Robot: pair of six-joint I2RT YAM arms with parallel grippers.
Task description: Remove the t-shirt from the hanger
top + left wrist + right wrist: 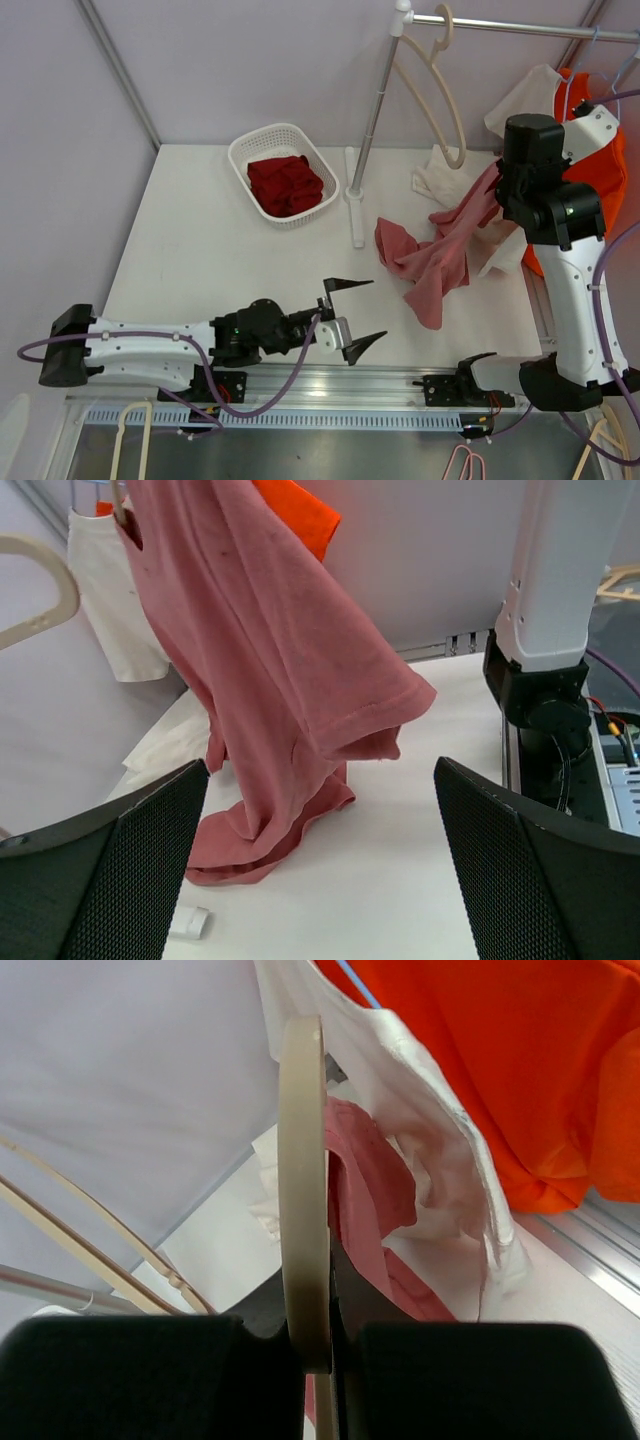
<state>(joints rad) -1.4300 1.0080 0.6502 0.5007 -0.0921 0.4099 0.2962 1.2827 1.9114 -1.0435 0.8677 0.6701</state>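
The right gripper (322, 1348) is clenched on the edge of a cream hanger (303, 1160), hemmed in by a white garment (440, 1160) and an orange garment (520, 1060) just beside it. The left gripper (357, 314) lies released, jaws wide, well above the near part of the desk (200, 260), with bare surface ahead. The pink t-shirt (432, 262) hangs twisted from that hanger, its lower end bunched on the desk between the rack's upright pole (372, 120) and the right arm.
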